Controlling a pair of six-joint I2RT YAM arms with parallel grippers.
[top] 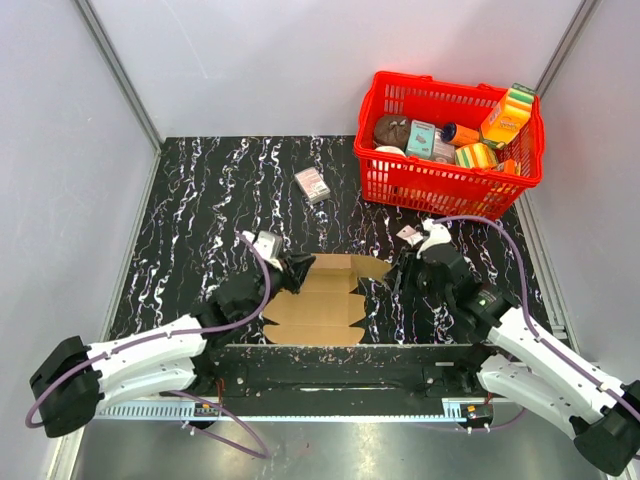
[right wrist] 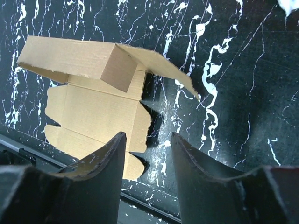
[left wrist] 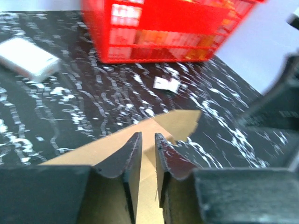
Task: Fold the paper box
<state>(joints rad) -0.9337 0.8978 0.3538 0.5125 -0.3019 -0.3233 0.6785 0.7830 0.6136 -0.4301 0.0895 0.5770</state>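
1. Roughly at the middle of the table (top: pixel 200 200), close to its near edge, lies the box (top: pixel 320 305), directly between the two grippers.
2. It is only partly folded. Most of the sheet lies flat with its notched tabs showing, while the right wrist view shows the far long panel of the box (right wrist: pixel 93 112) lifted off the surface, with an end flap bent off it.
3. The left arm (top: pixel 140 360) stretches low from the near left corner toward the centre. Its wrist is angled so that the left gripper (top: pixel 298 272) points right, at the sheet's left far corner.
4. From the left wrist, the left gripper (left wrist: pixel 147 137) has its fingers (left wrist: pixel 126 158) parted by a narrow slit. The box (left wrist: pixel 177 123) shows through and beyond the slit. No clamp on it is visible, and I cannot tell whether a pad brushes the cardboard.
5. The right arm (top: pixel 540 350) comes in from the near right corner. The right gripper (top: pixel 393 275) is aimed left at the sheet's right end.
6. From the right wrist, the right gripper (right wrist: pixel 147 135) stands about half spread, fingers (right wrist: pixel 105 163) clear of the cardboard and gripping nothing.
7. A red basket (top: pixel 450 185) of packs sits at the far right. A small carton (top: pixel 313 184) lies left of it, and a white scrap (top: pixel 410 235) is near the right wrist.
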